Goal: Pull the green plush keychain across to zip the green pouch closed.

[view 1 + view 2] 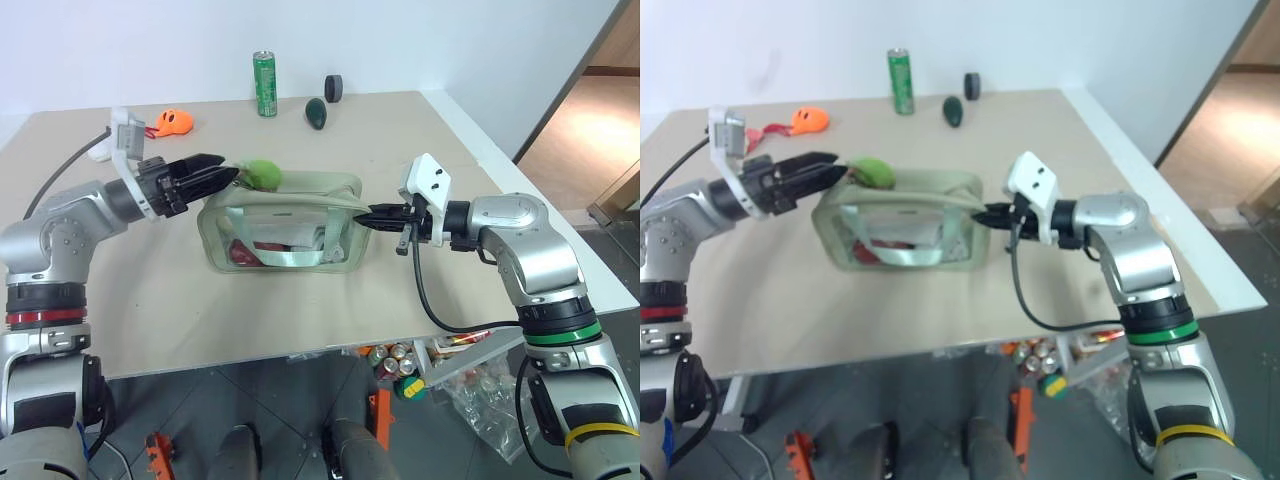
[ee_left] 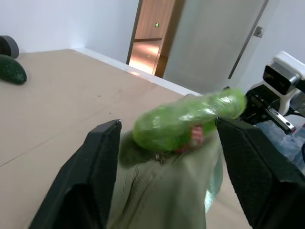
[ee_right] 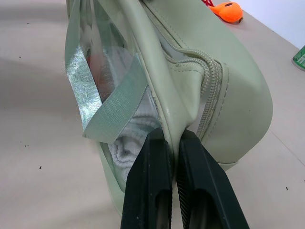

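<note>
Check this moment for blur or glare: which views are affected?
Left wrist view: the green plush keychain is smeared by blur between the open jaws, while the table stays sharp. Right wrist view: crisp, with glare on the green pouch window. Left eye view: evenly lit, soft shadows.

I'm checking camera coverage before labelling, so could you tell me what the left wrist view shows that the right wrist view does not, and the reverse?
Left wrist view alone: the green plush keychain lying loose between the open left gripper fingers, a dark green egg-shaped object and a doorway.

Right wrist view alone: the pouch's pinched end, its zipper teeth, clear window, strap, and an orange plush.

Both: the right gripper, the green pouch and the tan table.
</note>
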### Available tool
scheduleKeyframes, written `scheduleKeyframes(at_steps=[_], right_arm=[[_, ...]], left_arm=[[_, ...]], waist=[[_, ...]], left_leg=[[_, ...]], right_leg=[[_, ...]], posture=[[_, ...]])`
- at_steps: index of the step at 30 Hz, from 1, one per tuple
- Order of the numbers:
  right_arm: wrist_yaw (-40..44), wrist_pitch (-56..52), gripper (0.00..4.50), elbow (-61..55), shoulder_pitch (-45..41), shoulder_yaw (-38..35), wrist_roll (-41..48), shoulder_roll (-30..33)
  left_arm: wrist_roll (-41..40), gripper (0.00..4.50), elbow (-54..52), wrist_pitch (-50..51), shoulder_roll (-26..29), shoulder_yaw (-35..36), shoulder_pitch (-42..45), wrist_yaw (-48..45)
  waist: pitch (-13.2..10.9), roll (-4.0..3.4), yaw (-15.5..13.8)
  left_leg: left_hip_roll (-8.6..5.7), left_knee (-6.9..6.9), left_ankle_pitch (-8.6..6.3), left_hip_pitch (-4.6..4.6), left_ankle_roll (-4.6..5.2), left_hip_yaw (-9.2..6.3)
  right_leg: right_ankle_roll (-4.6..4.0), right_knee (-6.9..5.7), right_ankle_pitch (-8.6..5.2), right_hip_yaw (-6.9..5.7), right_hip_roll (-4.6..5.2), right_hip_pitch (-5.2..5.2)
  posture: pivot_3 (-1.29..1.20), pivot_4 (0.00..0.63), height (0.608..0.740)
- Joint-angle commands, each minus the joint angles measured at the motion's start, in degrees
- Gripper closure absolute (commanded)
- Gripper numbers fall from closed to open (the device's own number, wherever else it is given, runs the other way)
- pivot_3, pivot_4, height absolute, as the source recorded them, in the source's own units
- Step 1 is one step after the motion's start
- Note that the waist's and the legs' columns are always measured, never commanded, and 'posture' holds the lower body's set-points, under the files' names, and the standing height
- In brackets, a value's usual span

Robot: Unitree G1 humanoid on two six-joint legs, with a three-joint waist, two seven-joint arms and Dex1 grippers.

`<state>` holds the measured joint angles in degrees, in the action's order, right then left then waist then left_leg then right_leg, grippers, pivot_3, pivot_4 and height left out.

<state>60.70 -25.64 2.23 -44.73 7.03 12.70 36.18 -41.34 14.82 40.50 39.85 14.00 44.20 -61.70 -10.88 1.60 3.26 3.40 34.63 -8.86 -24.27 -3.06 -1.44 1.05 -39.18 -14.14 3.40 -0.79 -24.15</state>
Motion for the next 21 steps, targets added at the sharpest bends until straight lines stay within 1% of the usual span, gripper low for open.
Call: scheduleKeyframes(at_steps=[1, 3, 6, 10, 12, 14, 21], right_arm=[[0.07, 0.47, 4.50, -0.46, -0.81, 0.33, -0.04, -0.25], [0.16, 0.52, 4.50, -0.41, -0.82, 0.32, -0.02, -0.27], [0.28, 0.59, 4.50, -0.27, -0.87, 0.39, -0.05, -0.35], [0.39, 0.78, 4.50, -0.02, -1.04, 0.55, -0.14, -0.57], [0.37, 0.82, 4.50, 0.13, -1.20, 0.62, -0.17, -0.77], [0.42, 0.90, 4.50, 0.15, -1.26, 0.66, -0.16, -0.90], [0.48, 0.84, 4.50, -0.01, -1.21, 0.49, -0.36, -0.92]], left_arm=[[-2.52, 1.18, -1.41, 0.83, 3.91, 4.02, -1.63, -3.60], [-3.11, 1.18, -0.92, 1.94, 6.24, 4.75, -3.69, -5.98], [-1.58, 1.18, 2.00, 0.41, 10.18, 5.98, -7.18, -8.59], [-0.26, 1.18, 1.49, -1.20, 12.12, 4.63, -11.40, -12.38], [1.55, 1.18, 0.07, -2.52, 12.07, 2.69, -13.82, -13.34], [2.82, 1.18, -0.21, -3.08, 11.06, 1.30, -14.33, -12.51], [4.25, 1.18, -0.19, -3.10, 7.06, -1.36, -10.92, -9.14]], waist=[[0.00, 0.00, 0.07], [0.00, 0.00, 0.09], [0.00, 0.00, 0.22], [0.01, 0.01, 0.16], [0.01, 0.01, 0.17], [0.00, 0.01, 0.17], [0.01, 0.05, 0.17]], left_leg=[[0.00, 0.00, 0.00, 0.00, 0.00, 0.00], [0.00, -0.02, 0.00, 0.00, 0.00, 0.01], [0.01, -0.04, 0.00, 0.00, 0.00, 0.05], [0.02, -0.03, 0.00, 0.00, 0.00, 0.06], [0.02, -0.03, 0.00, 0.00, 0.00, 0.13], [0.02, -0.04, 0.00, 0.00, 0.00, 0.17], [0.05, -0.03, 0.00, -0.01, 0.00, 0.20]], right_leg=[[0.00, 0.00, 0.00, 0.00, 0.00, -0.01], [-0.01, 0.00, -0.01, 0.00, 0.00, -0.02], [-0.01, 0.00, -0.01, 0.02, 0.00, -0.05], [-0.02, 0.00, -0.01, 0.01, 0.03, -0.05], [-0.02, 0.00, -0.01, 0.04, 0.04, -0.06], [-0.02, 0.00, -0.01, 0.08, 0.04, -0.08], [-0.03, 0.00, 0.00, 0.11, 0.01, -0.11]], posture=[[0.00, 0.150, 0.740], [0.00, 0.150, 0.740], [0.00, 0.150, 0.740], [0.00, 0.150, 0.740], [0.00, 0.150, 0.740], [0.00, 0.150, 0.740], [0.00, 0.150, 0.740]])
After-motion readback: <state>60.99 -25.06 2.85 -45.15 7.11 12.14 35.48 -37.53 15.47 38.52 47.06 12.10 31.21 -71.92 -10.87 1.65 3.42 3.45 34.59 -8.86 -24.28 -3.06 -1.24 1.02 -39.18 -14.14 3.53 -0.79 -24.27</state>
